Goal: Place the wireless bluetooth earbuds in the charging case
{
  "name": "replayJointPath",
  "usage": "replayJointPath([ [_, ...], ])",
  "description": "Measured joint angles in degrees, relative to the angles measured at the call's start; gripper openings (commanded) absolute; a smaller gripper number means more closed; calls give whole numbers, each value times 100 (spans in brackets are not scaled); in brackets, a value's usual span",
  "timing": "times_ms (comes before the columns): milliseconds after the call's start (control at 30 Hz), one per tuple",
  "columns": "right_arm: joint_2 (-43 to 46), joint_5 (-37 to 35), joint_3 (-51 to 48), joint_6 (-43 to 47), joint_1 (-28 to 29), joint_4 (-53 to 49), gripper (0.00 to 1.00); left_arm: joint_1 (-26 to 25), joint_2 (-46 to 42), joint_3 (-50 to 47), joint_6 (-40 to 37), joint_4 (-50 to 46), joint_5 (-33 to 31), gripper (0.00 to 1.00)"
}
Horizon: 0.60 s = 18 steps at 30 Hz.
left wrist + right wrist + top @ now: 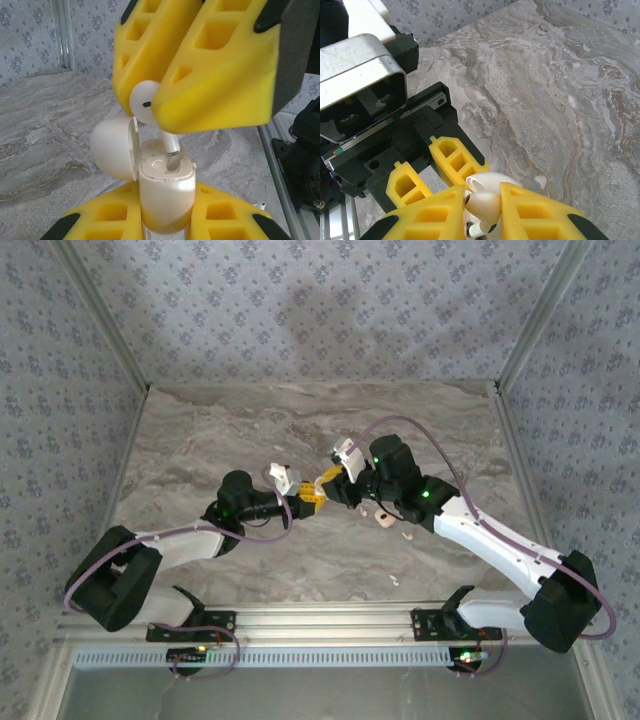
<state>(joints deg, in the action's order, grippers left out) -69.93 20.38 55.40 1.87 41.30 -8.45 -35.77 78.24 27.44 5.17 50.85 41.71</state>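
My left gripper (166,220) is shut on the charging case (166,187), a cream-white rounded case held upright with its hinged lid (112,147) swung open to the left. Above it, my right gripper (482,212) is shut on a white earbud (487,202). The earbud's head (142,102) shows between the yellow fingers (210,65), and its stem (171,146) points down with its tip at the mouth of one socket in the case. In the top view both grippers (303,497) (327,483) meet above the middle of the table.
A small tan piece (383,517) and a cream piece (407,533) lie on the marble table just under the right arm, with a white speck (395,580) nearer the front. An aluminium rail (320,618) runs along the near edge. Patterned walls close in three sides.
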Motion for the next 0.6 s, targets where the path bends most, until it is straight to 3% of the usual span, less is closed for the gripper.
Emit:
replayJointPath([
  [600, 13, -24, -26, 9, 109, 11, 21, 2, -15, 15, 153, 205, -164, 17],
])
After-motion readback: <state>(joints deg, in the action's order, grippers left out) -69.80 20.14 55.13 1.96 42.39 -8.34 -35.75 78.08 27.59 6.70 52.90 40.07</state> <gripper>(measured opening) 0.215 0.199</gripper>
